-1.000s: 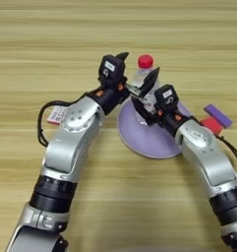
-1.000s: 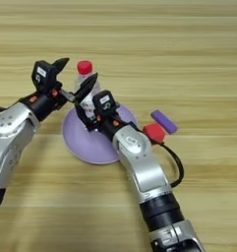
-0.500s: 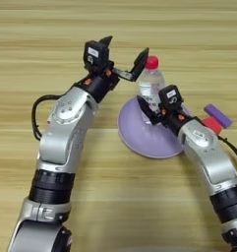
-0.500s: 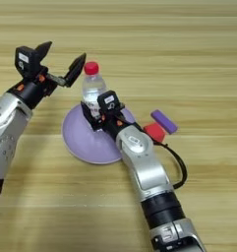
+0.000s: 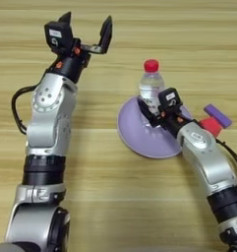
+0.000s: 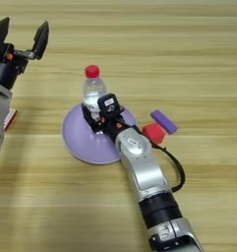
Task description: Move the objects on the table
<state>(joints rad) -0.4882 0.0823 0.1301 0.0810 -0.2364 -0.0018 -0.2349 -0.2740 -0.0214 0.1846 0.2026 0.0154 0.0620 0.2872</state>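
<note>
The right gripper [image 5: 148, 112] has its two black fingers closed around the lower body of the bottle [image 5: 150, 88], a small clear plastic cylinder with a red cap and a white label, standing upright on a flat, round, matte lilac plate [image 5: 139, 138]. Behind the fingers a black wrist block leads into a smooth silver forearm running toward the lower right corner, with a black cable looping beside it. Just beside that arm on the right lies a red cube [image 5: 211, 126], touching a flat purple block [image 5: 217, 115] that lies slantwise. The left gripper [image 5: 86, 30] is raised well away on the upper left, its two black fingers spread wide and holding nothing, above a silver arm with orange trim. The desk [image 5: 115, 206] is pale wood with long straight grain stripes. Compared with half a second ago, the left fingers have drawn further left and away from the bottle, which stays upright on the plate in the right fingers' hold.
</note>
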